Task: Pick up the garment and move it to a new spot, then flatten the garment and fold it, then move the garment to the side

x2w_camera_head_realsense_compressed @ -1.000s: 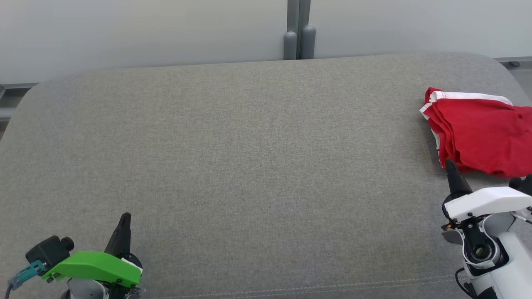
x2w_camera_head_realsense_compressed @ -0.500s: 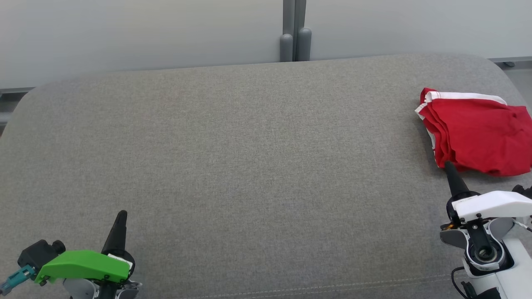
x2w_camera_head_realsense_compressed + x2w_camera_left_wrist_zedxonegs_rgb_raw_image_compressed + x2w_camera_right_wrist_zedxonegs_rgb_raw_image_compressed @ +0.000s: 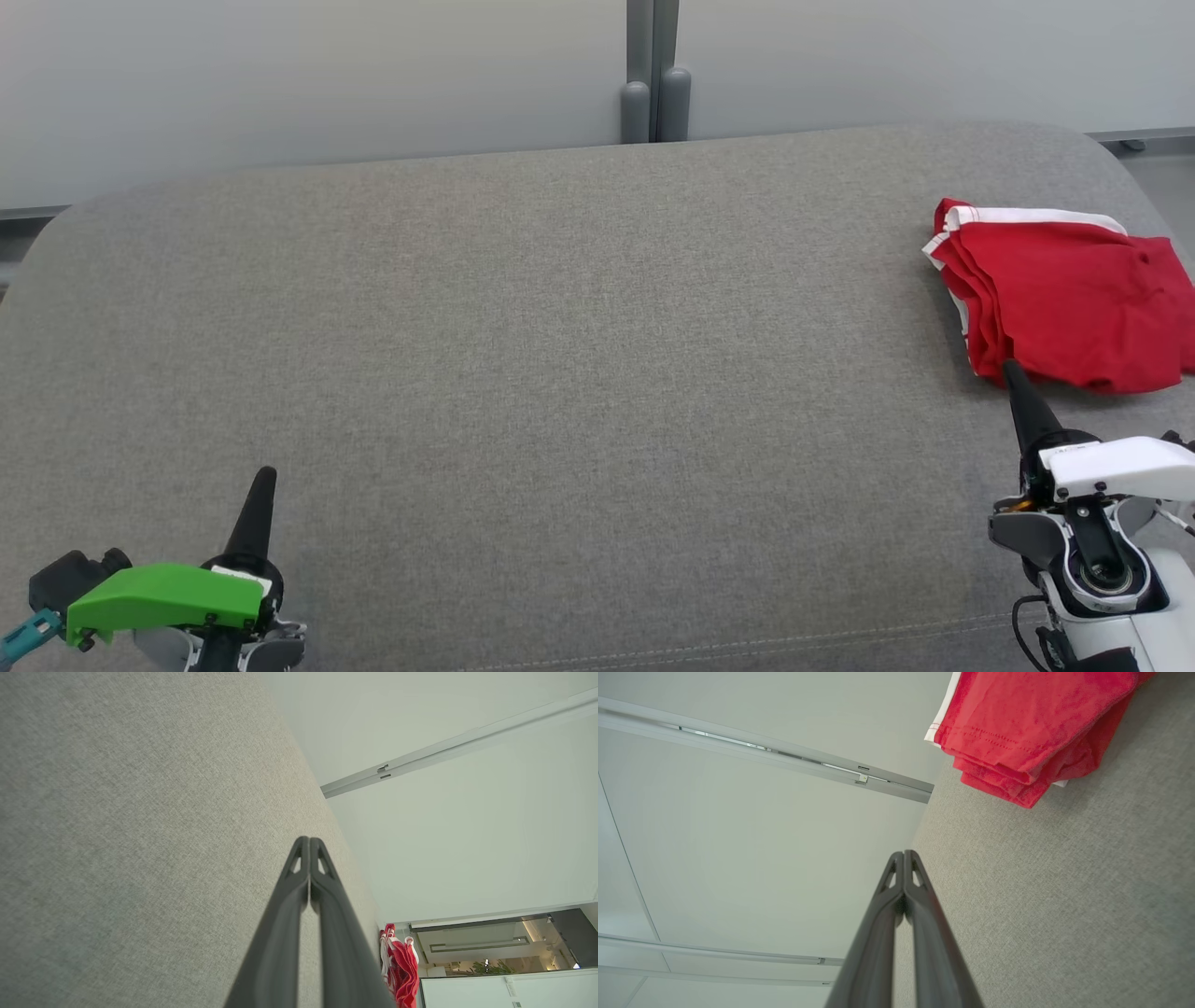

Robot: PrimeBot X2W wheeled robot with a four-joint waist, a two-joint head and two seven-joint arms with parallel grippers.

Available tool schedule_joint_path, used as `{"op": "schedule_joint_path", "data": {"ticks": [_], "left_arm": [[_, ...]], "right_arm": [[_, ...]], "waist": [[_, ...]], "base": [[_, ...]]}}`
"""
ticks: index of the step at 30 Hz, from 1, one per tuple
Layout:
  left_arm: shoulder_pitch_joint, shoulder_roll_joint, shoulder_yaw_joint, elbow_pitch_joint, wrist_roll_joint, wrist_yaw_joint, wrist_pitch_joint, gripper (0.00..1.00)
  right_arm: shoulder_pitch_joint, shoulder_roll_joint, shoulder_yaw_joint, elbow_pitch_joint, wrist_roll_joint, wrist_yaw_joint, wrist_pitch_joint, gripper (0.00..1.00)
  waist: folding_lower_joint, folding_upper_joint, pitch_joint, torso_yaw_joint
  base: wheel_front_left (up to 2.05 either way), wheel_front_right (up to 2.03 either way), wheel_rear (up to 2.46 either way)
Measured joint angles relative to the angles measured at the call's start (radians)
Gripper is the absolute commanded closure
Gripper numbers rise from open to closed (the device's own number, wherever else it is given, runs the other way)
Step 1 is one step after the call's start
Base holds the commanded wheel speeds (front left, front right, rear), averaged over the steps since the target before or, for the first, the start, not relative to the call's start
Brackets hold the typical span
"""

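Observation:
The garment [image 3: 1064, 303] lies folded into a red bundle with a white edge at the far right of the grey cushioned surface [image 3: 560, 355]. It appears again in the right wrist view as stacked red folds [image 3: 1031, 723], and small and distant in the left wrist view [image 3: 402, 966]. My right gripper [image 3: 1010, 371] is shut and empty, its tip just short of the bundle's near left corner. In its own view the two fingers [image 3: 903, 855] press together over bare fabric. My left gripper [image 3: 266, 474] is shut and empty at the lower left, fingers together [image 3: 308, 841].
The surface's rounded back edge [image 3: 597, 149] meets a pale wall with a grey post [image 3: 652, 93] behind it. A stitched seam [image 3: 747, 644] runs along the front edge. Bare grey fabric spreads between the two grippers.
The whole picture has shifted, so the camera has moved. Both grippers have turned a little and stay shut. The garment lies as before.

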Motion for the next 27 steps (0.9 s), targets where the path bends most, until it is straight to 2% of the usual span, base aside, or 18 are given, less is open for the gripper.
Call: {"op": "schedule_joint_path", "data": {"ticks": [23,27], "left_arm": [[-0.017,-0.049,0.105,0.013,-0.22,-0.057,0.071,1.0],[-0.021,-0.059,0.118,0.015,-0.242,-0.06,0.079,1.0]], "right_arm": [[0.025,0.067,-0.108,-0.033,0.22,0.056,0.079,1.0],[0.028,0.077,-0.119,-0.037,0.248,0.058,0.088,1.0]], "waist": [[0.0,0.0,-0.011,-0.017],[0.0001,-0.0001,-0.012,-0.018]], "base": [[0.0,0.0,0.0],[0.0,0.0,0.0]]}}
